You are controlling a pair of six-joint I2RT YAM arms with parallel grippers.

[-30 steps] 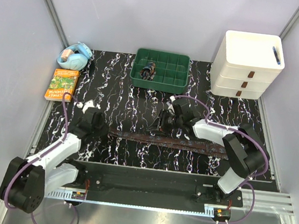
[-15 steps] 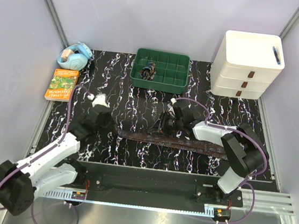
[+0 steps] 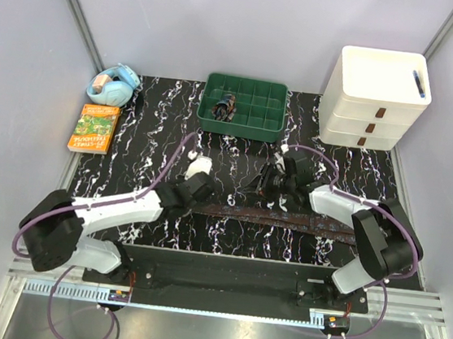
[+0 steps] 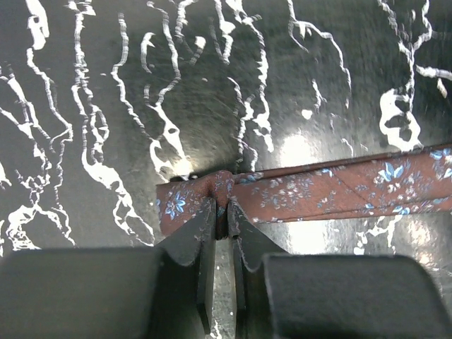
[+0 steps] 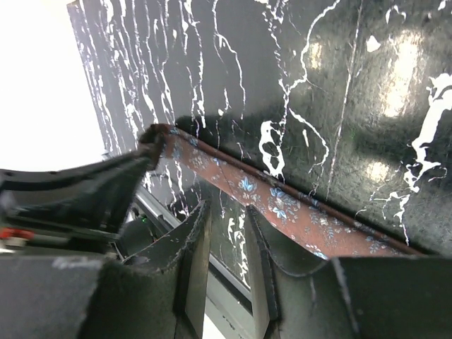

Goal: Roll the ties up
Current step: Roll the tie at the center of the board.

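Note:
One dark brown tie (image 3: 286, 219) with a small floral pattern lies flat across the black marbled mat, running left to right. My left gripper (image 3: 198, 192) is at its left end. In the left wrist view the tie (image 4: 339, 191) is bunched where my left gripper (image 4: 222, 212) is shut on it, just inside the end. My right gripper (image 3: 271, 188) hovers just behind the tie's middle. In the right wrist view its jaws (image 5: 224, 229) stand slightly apart with nothing between them, and the tie (image 5: 282, 203) lies just past the fingertips.
A green compartment tray (image 3: 256, 124) at the back holds a small dark bundle (image 3: 225, 106). A white drawer unit (image 3: 375, 100) stands back right. An orange book (image 3: 94, 127) and a blue object (image 3: 113, 85) lie back left. The left arm shows in the right wrist view (image 5: 78, 201).
My left arm swung right from the mat's left side to the tie's left end, where it now pinches the cloth. My right gripper shifted slightly right.

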